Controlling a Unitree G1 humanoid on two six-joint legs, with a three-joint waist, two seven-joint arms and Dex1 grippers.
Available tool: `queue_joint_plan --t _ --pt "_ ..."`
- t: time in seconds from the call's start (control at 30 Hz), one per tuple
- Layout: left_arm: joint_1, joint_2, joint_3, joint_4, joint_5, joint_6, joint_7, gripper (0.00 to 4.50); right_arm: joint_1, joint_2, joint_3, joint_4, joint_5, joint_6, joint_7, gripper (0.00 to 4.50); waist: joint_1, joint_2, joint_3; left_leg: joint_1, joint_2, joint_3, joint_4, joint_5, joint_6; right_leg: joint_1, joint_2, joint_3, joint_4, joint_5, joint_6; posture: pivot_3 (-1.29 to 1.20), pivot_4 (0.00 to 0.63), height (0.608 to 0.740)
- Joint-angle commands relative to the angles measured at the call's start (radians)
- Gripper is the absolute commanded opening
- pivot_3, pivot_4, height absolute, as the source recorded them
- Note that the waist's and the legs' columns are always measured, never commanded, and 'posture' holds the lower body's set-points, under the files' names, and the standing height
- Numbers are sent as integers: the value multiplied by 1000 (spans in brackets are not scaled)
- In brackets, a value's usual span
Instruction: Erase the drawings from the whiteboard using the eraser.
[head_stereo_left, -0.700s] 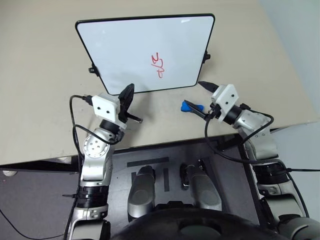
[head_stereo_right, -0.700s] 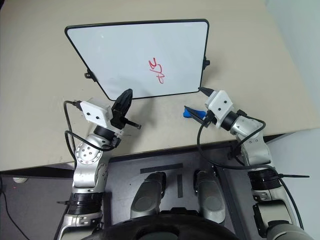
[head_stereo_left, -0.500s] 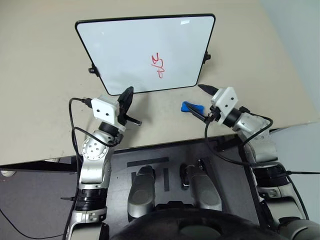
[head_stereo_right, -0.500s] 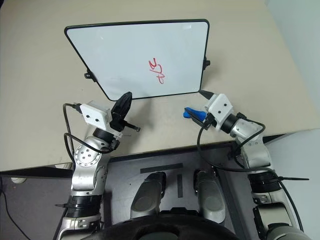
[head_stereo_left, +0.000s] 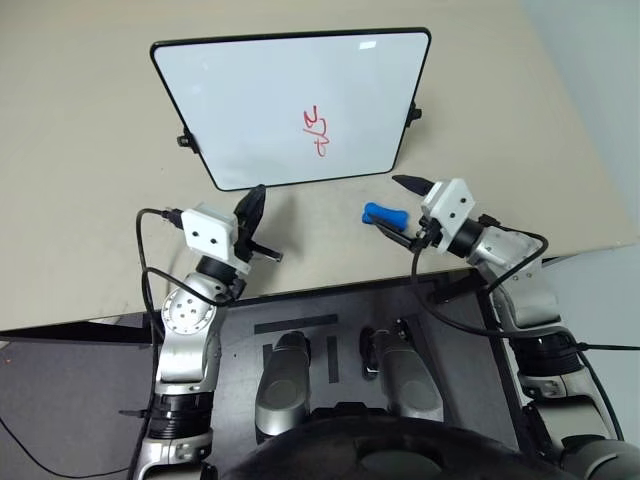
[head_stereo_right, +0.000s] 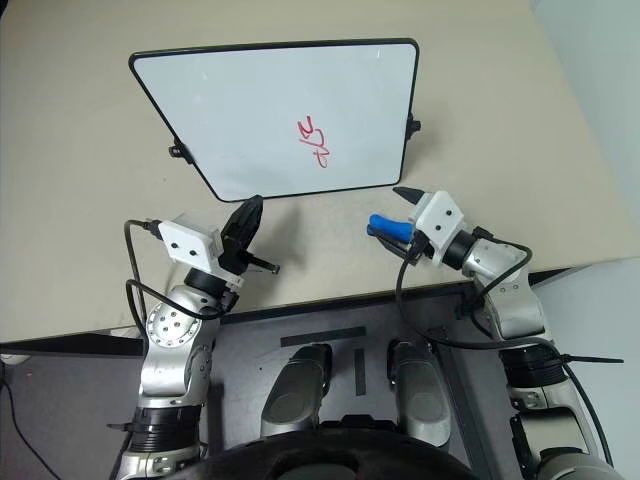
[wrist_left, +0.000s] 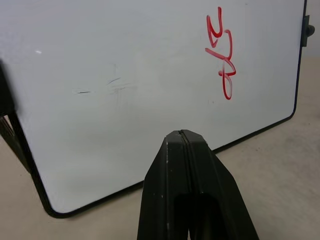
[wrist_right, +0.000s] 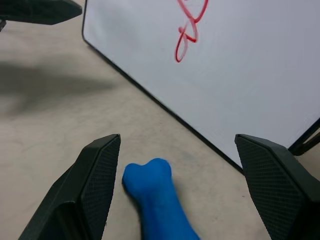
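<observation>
While I scan from my left to my right, the items stand as follows.
Left end effector (head_stereo_left: 257, 203): fingers pressed together, holding nothing, just short of the board's near edge.
Whiteboard (head_stereo_left: 250, 100): propped on the beige surface (head_stereo_left: 80, 150); red drawings (head_stereo_left: 316, 130) on its right half, unerased.
Eraser (head_stereo_left: 384, 214): blue, lying on the surface near the board's right corner.
Right end effector (wrist_right: 175, 165): I see it spread wide, fingers either side of the eraser, one end between them, not gripping.

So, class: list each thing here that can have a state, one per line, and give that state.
Large white glossy whiteboard: propped up on the table, not wiped.
Red marker drawings: intact.
Small blue bone-shaped eraser: lying on the table, not gripped.
Left gripper: shut, empty.
Right gripper: open, fingers either side of the eraser.
</observation>
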Motion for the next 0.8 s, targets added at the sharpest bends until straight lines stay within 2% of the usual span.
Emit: queue_joint_plan --t 0.03,0.23,0.47,0.8 --pt "2 5 10 -42 2 -13 8 0 -10 -6 9 -27 23 4 27 3861 0 0 0 0 0 0 0 0 0 0 0 0 0 0 1 0 150 740" --pt "20 34 50 -51 -21 -2 -3 0 8 -14 24 -57 29 38 45 3861 -1 0 0 1 1 0 0 0 0 0 1 0 0 0 1 0 150 740" --pt "0 31 33 -39 -23 6 -16 0 63 -50 34 -117 50 100 72 3861 3 0 0 0 0 0 0 0 0 0 0 1 0 0 0 0 150 740" --pt "-28 -3 2 -49 -10 30 -2 0 38 -57 50 -34 33 90 84 3861 2 0 0 1 0 0 0 0 0 0 1 1 0 -1 1 0 150 740"
